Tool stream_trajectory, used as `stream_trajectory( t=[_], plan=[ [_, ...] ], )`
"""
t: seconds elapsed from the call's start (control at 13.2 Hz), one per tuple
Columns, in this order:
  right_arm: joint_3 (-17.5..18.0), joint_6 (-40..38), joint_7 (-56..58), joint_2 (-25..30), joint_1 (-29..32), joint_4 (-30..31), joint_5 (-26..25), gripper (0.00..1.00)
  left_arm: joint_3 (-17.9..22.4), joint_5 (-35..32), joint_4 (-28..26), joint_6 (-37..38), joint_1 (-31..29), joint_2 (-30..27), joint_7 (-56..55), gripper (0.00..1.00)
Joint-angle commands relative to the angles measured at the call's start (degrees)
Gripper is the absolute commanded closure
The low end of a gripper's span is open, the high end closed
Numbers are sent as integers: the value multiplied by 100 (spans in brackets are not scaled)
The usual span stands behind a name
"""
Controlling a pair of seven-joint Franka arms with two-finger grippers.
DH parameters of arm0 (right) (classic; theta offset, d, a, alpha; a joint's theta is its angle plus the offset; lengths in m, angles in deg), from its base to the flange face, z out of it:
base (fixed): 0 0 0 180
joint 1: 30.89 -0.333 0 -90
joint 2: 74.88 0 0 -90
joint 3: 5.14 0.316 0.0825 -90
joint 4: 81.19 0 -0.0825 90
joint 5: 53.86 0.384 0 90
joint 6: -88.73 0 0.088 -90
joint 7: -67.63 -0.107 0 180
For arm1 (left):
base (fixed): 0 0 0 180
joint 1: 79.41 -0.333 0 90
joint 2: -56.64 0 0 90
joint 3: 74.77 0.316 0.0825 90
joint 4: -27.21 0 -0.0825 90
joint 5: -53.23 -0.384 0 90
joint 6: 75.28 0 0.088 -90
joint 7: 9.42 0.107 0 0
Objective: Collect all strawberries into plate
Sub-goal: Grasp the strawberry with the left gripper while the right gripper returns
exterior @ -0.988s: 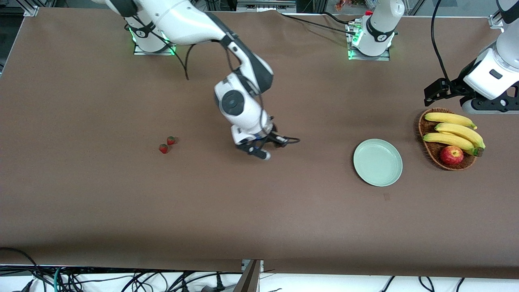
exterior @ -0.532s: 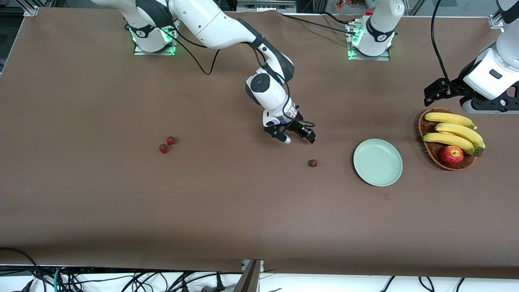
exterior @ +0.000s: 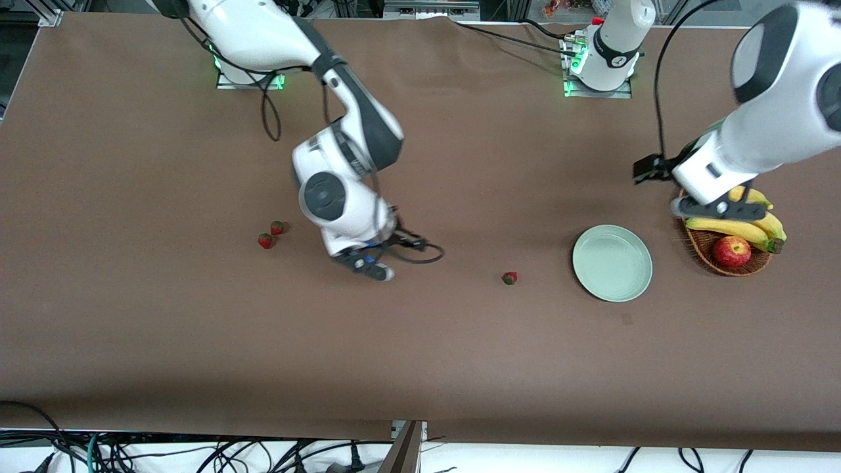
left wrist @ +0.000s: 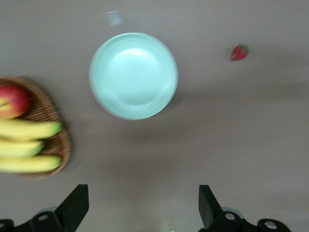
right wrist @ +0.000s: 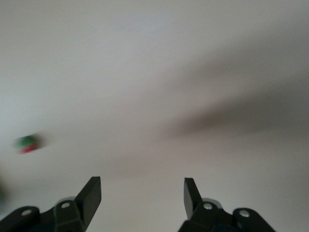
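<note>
Table inspection, largest item first: plate sits bare toward the left arm's end, just beside wicker basket holding bananas and an apple.

Left gripper hangs over the basket's rim, jaws spread wide with nothing between them; its wrist view looks down on the plate and 1 berry.

Right gripper is over bare table between the berry groups, jaws parted and holding nothing.

Strawberries: none is in the plate. 1 lone strawberry lies on the cloth near the plate, toward the right arm's end from it. 2 paired strawberries lie close together, well apart from the plate.

Assessment: the step in hand appears to be fetching a berry. Recommend descending squarely over 1 berry only, fingers straddling its sides, closing gently to avoid crushing or rolling it. For the pair, take the outer berry so the neighbour is not knocked. Release low and directly above the plate's centre.
</note>
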Motion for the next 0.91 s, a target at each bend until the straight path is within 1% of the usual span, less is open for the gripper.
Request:
stream_trajectory(
  t=[0.0,0.08,0.15,0.3,0.38,0.46,0.53,0.61,0.76,0.84],
  plan=[
    [-672,-141,1592,665,-98,1308,-439,23,-41,334,124,-857,129,704,68,0],
    [-753,155,2032,903,-98,1879,-677,23,-111,316,124,-1331,339,994,104,0],
    [-884,541,2376,1114,-98,2459,-731,23,-129,282,124,-1841,619,1336,147,0],
    [-1130,1193,2983,1466,-98,3515,-723,23,-129,237,116,-2860,1121,1952,218,0],
    [-1201,1413,3108,1615,-98,3920,-697,23,-129,246,98,-3344,1367,2242,210,0],
    [-1211,1598,3092,1713,-98,4202,-688,23,-120,237,20,-3862,1560,2471,175,0],
    [-1219,1678,3092,1740,-90,4344,-679,23,-103,124,-42,-4311,1667,2682,226,0],
    [-1237,1696,3092,1731,-81,4389,-662,23,-111,-225,-43,-4611,1650,2823,253,0],
    [-1246,1949,3092,1731,-81,4669,-635,24,-120,-920,-34,-4737,1659,2912,262,0],
    [-1246,2221,3100,1731,-81,4845,-635,25,-120,-958,-34,-4737,1659,2974,262,0]
  ],
)
